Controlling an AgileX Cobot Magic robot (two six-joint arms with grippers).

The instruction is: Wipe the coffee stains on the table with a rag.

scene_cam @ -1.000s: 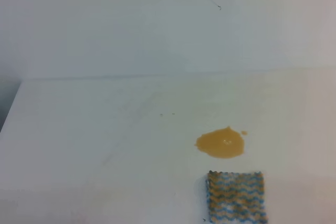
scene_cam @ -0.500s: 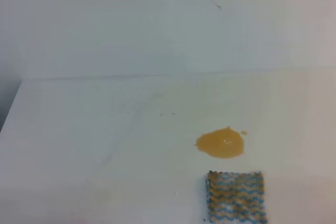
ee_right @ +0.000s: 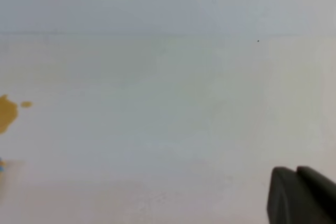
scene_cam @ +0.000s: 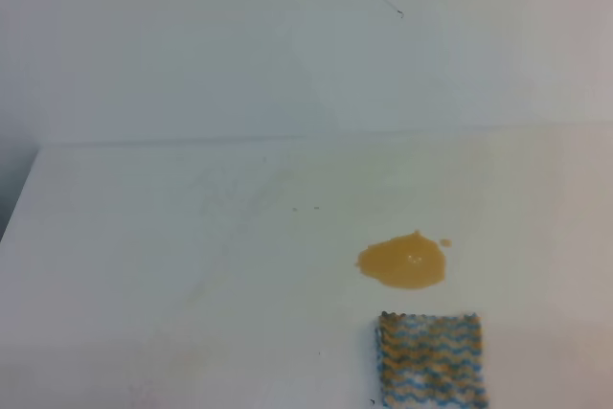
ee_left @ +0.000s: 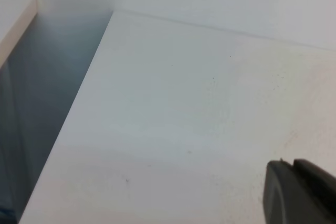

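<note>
The coffee stains [scene_cam: 403,262] lay on the table [scene_cam: 172,265], right of centre, as an orange-brown blotch with a small droplet at its upper right. The rag [scene_cam: 431,359] lay flat just in front, apart from it. The left gripper [ee_left: 299,192] showed only a dark corner; jaw state indeterminate. The right gripper [ee_right: 300,195] was closed, holding nothing.
</note>
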